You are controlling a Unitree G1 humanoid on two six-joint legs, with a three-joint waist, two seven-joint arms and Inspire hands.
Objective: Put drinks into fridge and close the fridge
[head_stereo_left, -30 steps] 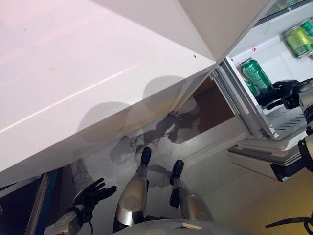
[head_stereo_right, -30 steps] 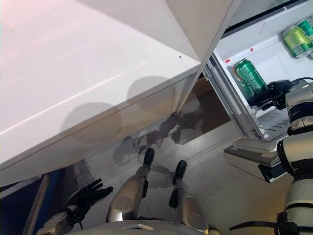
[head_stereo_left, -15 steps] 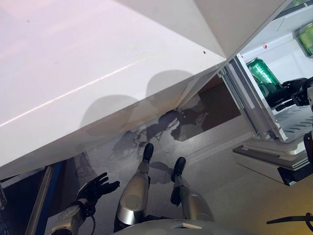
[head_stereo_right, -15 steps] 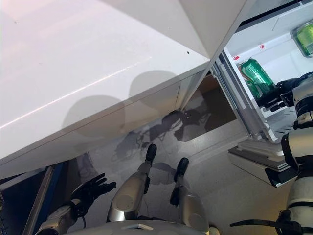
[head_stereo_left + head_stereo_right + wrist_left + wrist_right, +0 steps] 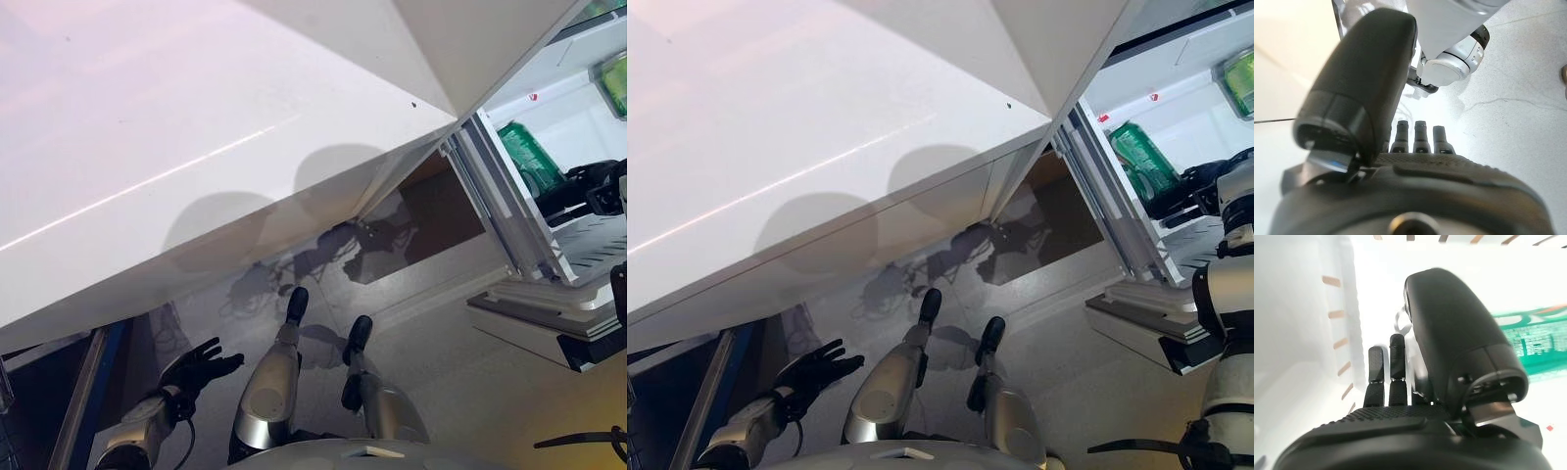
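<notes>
The fridge stands open at the right, its white inside (image 5: pixel 573 117) lit. A green drink can (image 5: pixel 530 157) lies on its side in the slotted bin. My right hand (image 5: pixel 586 188) is inside the fridge just beside the can, with fingers (image 5: pixel 1392 363) straight and open; the can (image 5: pixel 1540 335) shows past the thumb, not enclosed. Another green can (image 5: pixel 615 82) sits on a higher shelf at the far right. My left hand (image 5: pixel 200 363) hangs low at the left over the floor, fingers spread and empty.
A broad white fridge panel (image 5: pixel 196 147) fills the upper left. The grey door seal (image 5: pixel 505 211) runs down beside the bin. A white drawer (image 5: pixel 549 318) juts out below the bin. A blue-edged object (image 5: pixel 93 392) stands at the lower left.
The camera has shifted, so the whole scene sits further right. My right hand stays by the can and has drawn slightly away from it. The left hand has moved little.
</notes>
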